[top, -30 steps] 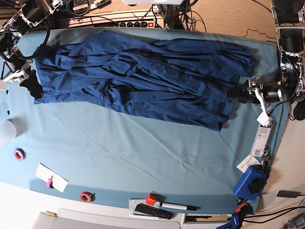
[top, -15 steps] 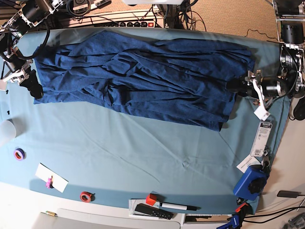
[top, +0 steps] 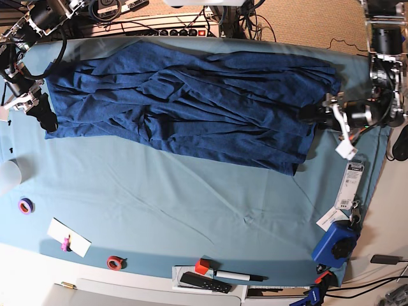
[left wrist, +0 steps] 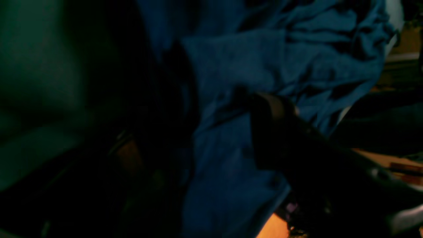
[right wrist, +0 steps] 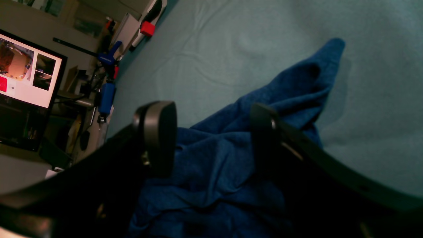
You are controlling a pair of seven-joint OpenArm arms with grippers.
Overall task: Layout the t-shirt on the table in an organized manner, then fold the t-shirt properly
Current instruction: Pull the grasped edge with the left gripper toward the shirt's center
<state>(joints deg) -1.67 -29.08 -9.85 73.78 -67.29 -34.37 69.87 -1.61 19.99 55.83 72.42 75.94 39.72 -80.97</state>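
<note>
The dark navy t-shirt (top: 191, 102) lies wrinkled and spread lengthwise across the far half of the teal table (top: 191, 204). My left gripper (top: 311, 116) is at the shirt's right edge. In the dim left wrist view its jaws stand apart, open, with t-shirt (left wrist: 281, 59) fabric between and under them. My right gripper (top: 44, 120) is at the shirt's left edge. In the right wrist view the right gripper (right wrist: 211, 132) is open, its fingers (right wrist: 158, 132) hovering well above the t-shirt (right wrist: 231, 158) without closing on it.
Along the near edge lie a purple tape roll (top: 25, 205), a white card (top: 69, 237), a red tape roll (top: 115, 262), a red block (top: 203, 266) and a black remote (top: 204, 282). A blue clamp (top: 336, 243) and a white tag (top: 349, 185) sit at the right edge.
My left gripper has shifted toward the far side and slightly inward onto the shirt's right edge. The right arm and the shirt have stayed put.
</note>
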